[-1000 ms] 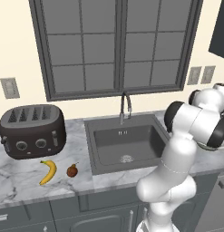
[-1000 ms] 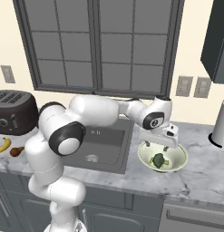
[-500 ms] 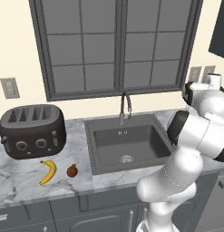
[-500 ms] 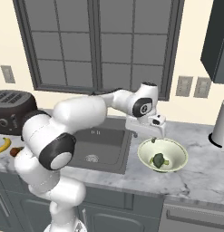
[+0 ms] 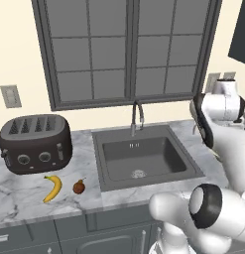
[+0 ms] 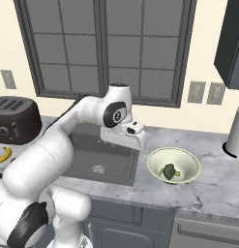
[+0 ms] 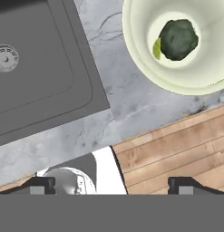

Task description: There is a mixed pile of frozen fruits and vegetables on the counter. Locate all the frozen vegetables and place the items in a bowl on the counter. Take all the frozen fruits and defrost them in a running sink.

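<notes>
The broccoli floret (image 7: 178,39) and yellow-green sliver (image 7: 156,49) lie in the bowl (image 7: 140,54), now off to one side of the pincer (image 7: 112,185), which has risen and swung sinkward, jaws wide and empty. Banana (image 5: 53,188) and brown fruit (image 5: 79,186) sit unmoved, far beyond the sink (image 5: 144,158).

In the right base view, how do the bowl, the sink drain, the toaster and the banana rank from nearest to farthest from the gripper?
From the gripper, which is open:
1. bowl, just to its right on the counter, broccoli inside.
2. sink drain, below and to its left in the basin.
3. toaster, far left against the wall.
4. banana, at the far left edge, in front of the toaster.
</notes>
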Controlling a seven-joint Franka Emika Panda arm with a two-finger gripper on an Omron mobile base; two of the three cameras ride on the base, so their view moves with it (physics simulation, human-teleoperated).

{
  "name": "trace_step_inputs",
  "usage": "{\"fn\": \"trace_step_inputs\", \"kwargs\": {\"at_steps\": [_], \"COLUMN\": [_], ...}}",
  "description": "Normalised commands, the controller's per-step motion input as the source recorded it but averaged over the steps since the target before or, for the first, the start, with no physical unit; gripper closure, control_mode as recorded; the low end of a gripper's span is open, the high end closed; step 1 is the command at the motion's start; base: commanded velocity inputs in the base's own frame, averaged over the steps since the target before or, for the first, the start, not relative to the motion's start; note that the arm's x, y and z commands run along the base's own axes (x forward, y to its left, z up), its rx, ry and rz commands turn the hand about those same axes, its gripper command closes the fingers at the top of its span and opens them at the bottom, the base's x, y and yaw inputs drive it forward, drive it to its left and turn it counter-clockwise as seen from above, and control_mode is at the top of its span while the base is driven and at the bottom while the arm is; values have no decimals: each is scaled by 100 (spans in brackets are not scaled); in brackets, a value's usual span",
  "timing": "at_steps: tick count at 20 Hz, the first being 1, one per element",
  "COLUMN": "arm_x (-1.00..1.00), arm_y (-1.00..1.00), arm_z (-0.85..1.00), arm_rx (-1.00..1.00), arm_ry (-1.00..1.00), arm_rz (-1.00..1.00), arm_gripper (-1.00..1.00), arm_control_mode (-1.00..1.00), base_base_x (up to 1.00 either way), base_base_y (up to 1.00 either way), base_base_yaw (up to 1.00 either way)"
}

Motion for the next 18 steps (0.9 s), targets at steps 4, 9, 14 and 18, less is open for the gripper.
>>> {"fn": "trace_step_inputs", "kwargs": {"at_steps": [4,9,14,18], "arm_x": [-95,-73,-56,-26], "arm_y": [100,100,55,11], "arm_z": [24,25,-7,-21], "arm_rx": [-23,-29,-7,0], "arm_ry": [-11,-12,-12,1], "arm_rz": [0,0,-10,-2], "arm_gripper": [-100,-100,-100,-100], "arm_control_mode": [-100,-100,-100,-100], "base_base_x": [0,0,0,0], "base_base_y": [0,0,0,0], "base_base_yaw": [0,0,0,0]}}
